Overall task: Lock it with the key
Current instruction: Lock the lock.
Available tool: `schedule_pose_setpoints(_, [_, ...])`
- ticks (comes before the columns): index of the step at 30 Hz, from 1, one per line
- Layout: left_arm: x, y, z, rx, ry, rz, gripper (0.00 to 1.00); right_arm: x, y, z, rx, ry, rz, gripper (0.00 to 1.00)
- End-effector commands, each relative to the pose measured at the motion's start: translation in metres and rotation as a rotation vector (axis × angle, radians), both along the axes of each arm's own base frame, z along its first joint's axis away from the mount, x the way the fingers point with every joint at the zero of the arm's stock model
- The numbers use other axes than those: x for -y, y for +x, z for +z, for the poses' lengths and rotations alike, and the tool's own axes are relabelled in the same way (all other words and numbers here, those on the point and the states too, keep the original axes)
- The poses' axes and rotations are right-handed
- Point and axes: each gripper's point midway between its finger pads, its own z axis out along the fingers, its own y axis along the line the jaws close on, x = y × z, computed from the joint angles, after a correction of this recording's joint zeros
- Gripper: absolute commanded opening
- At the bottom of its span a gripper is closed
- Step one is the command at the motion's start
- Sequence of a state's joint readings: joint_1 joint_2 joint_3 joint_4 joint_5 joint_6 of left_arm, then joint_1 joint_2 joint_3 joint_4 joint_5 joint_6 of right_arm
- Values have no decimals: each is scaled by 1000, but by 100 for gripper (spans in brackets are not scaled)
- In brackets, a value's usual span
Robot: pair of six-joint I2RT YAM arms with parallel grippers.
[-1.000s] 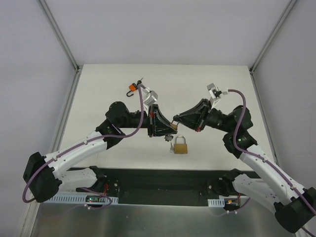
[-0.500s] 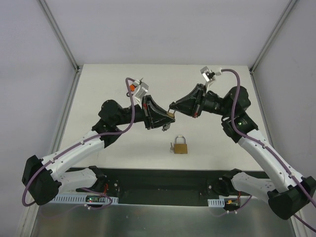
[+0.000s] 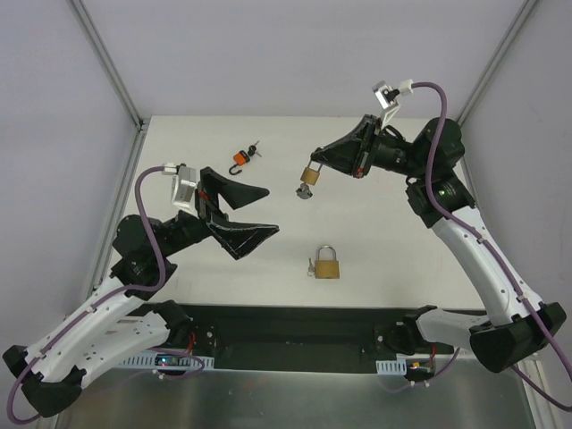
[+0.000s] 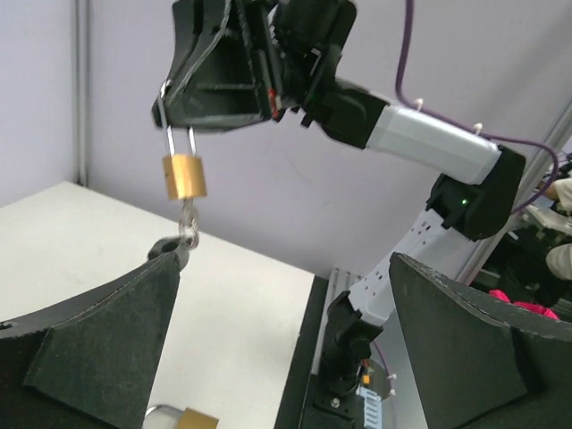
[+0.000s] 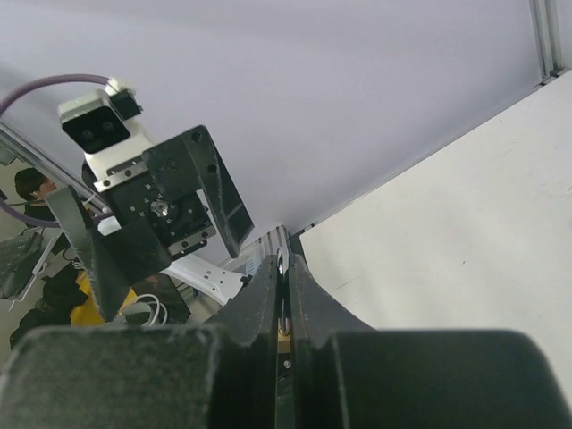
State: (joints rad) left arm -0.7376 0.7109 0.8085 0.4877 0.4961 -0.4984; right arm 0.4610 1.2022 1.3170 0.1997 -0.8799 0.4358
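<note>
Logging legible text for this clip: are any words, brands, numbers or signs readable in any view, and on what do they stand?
No text can be read in any view.
The hanging padlock: no legible marking shows on its brass face.
The second padlock, lying on the table: too small to read.

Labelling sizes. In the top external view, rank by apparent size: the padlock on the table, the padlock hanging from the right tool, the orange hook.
1. table padlock
2. hanging padlock, seen end-on and nearer the camera, so unsure
3. orange hook
</note>
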Motion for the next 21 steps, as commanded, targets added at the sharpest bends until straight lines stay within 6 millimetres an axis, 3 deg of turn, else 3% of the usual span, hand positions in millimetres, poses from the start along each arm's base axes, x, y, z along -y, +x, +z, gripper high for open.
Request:
schedule_pose_setpoints(1, [-6, 17, -34, -59, 69, 99, 99, 8, -13, 37, 81, 52, 8, 1])
schedule_pose_setpoints(6, [-1, 14, -42, -51, 85, 63, 99, 7, -13, 35, 62, 54, 12, 1])
schedule_pose_setpoints(10, [6, 11, -37, -7, 107, 18, 99, 7, -13, 34, 55, 57, 18, 1])
schedule_pose_setpoints(21, [32, 26, -32, 113, 155, -38, 99, 7, -25, 30, 54, 69, 76, 1])
